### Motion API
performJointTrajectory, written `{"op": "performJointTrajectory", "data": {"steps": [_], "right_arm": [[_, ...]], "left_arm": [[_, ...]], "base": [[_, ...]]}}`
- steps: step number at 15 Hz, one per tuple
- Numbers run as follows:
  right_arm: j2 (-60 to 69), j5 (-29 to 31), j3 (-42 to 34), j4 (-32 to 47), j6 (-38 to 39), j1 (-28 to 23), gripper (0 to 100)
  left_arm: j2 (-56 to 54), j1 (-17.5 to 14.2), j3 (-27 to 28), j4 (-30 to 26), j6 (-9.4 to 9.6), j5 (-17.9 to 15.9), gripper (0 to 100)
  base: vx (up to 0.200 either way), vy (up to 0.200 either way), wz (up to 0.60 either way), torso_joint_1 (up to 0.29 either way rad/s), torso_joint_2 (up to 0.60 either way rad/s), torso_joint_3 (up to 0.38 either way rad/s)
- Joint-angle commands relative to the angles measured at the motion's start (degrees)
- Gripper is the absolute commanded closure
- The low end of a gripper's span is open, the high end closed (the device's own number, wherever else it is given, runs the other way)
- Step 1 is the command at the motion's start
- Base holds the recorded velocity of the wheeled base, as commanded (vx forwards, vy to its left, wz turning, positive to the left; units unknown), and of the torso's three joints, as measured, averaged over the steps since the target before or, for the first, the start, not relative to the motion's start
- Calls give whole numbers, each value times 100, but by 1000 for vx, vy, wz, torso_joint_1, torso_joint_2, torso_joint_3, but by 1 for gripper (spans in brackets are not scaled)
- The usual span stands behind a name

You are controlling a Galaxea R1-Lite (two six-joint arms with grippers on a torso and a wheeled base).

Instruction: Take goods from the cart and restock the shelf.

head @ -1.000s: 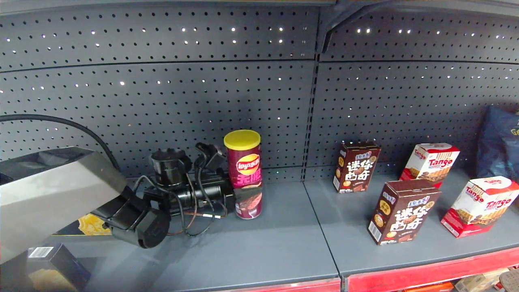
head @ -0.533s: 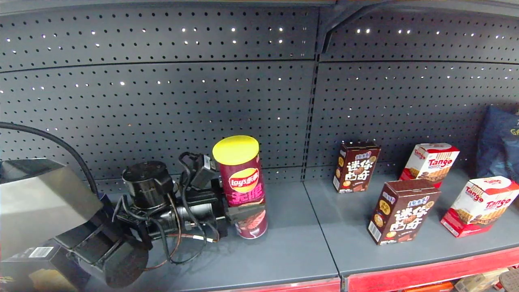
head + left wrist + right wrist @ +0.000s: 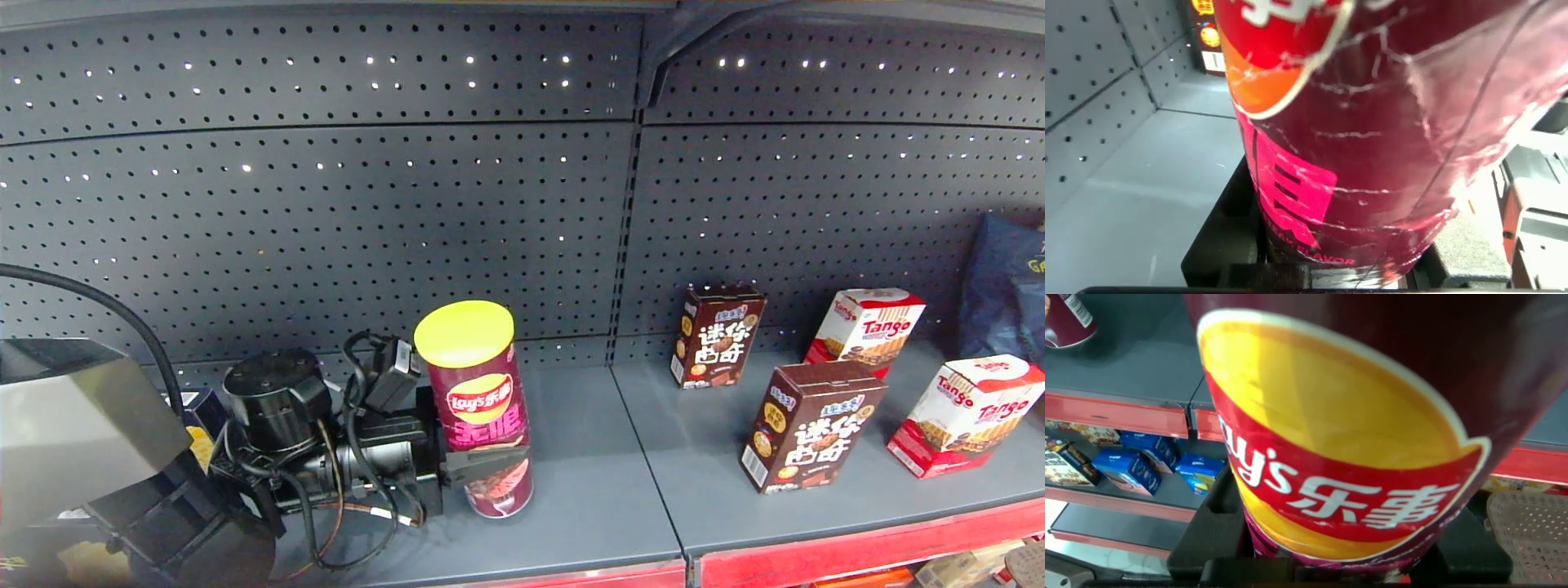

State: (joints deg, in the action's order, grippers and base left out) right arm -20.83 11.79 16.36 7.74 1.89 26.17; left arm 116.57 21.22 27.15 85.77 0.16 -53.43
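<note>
A maroon chips can [image 3: 478, 392] with a yellow lid stands tilted on the left part of the grey shelf [image 3: 588, 506], its top leaning left. My left gripper [image 3: 494, 467] is shut on its lower half, coming in from the left. Whether the base touches the shelf I cannot tell. The left wrist view has this can [image 3: 1372, 122] close up between the fingers. In the right wrist view a second chips can [image 3: 1355, 457] sits in my right gripper, in front of the shelf's red front edge [image 3: 1118, 408].
On the right half of the shelf stand two brown boxes [image 3: 717, 335] [image 3: 808, 425], two red-and-white wafer boxes [image 3: 869, 327] [image 3: 967, 412] and a dark blue bag [image 3: 1004, 278]. A black box [image 3: 98, 555] lies at the front left. A pegboard wall [image 3: 408, 204] closes the back.
My left gripper has drawn back from the pegboard toward the shelf's front and slightly left, carrying the can, which now leans more.
</note>
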Motion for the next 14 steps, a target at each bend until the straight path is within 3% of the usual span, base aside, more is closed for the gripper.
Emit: {"op": "performJointTrajectory", "data": {"steps": [1, 5, 7, 11, 14], "right_arm": [[0, -1, -1, -1, -4, 2, 100], [18, -1, -10, -1, 4, -42, 100], [18, -1, -10, 8, 4, -42, 100], [27, -1, -19, -1, 4, -42, 100], [36, -1, -54, -1, 4, -42, 100]], "left_arm": [[-2, -4, -17, -8, 2, -1, 100], [-38, -22, -386, 1, 19, -1, 100], [-64, -215, -447, 1, 46, -1, 100], [-169, -294, -781, 1, 72, 8, 100], [-161, -338, -887, 1, 274, -1, 100]], "base": [[0, 0, 0, 0, 0, 0], [0, 0, 0, 0, 0, 0], [0, 0, 0, 0, 0, 0], [0, 0, 0, 0, 0, 0], [0, 0, 0, 0, 0, 0]]}}
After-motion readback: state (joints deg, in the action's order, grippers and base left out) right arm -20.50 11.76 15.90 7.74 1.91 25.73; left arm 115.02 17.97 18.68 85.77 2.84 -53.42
